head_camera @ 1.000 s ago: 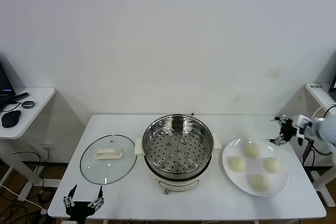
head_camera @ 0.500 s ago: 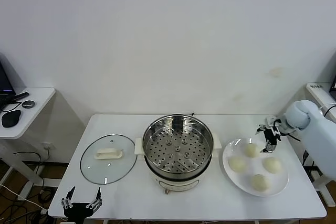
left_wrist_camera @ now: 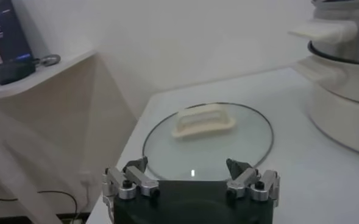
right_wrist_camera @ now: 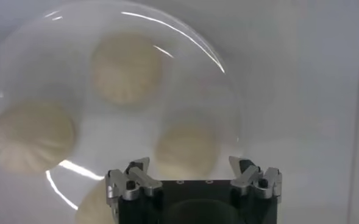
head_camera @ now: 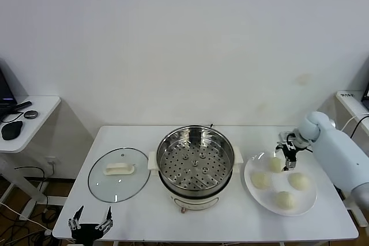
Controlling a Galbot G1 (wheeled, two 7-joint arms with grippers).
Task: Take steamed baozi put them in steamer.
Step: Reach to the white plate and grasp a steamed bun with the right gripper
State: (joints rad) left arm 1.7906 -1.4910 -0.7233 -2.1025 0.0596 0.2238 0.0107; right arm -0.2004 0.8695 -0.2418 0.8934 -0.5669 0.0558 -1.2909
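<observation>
Your four steamed baozi point(head_camera: 276, 165) sit on the white plate point(head_camera: 308, 201), just to the right of the steamer point(head_camera: 195, 165), whose perforated basket holds nothing yet. The right gripper point(head_camera: 286, 155) hangs with its jaws spread wide over the bun at the plate's far edge, holding nothing (the wrist view puts that bun directly ahead of the fingertips point(right_wrist_camera: 138, 166)). Centre the jaws on it before you descend, close gently so the soft dough does not dent, then lift clear of the plate. The left gripper point(head_camera: 90, 223) waits open at the table's near edge, in front of the glass lid point(head_camera: 118, 174) left of the steamer.
</observation>
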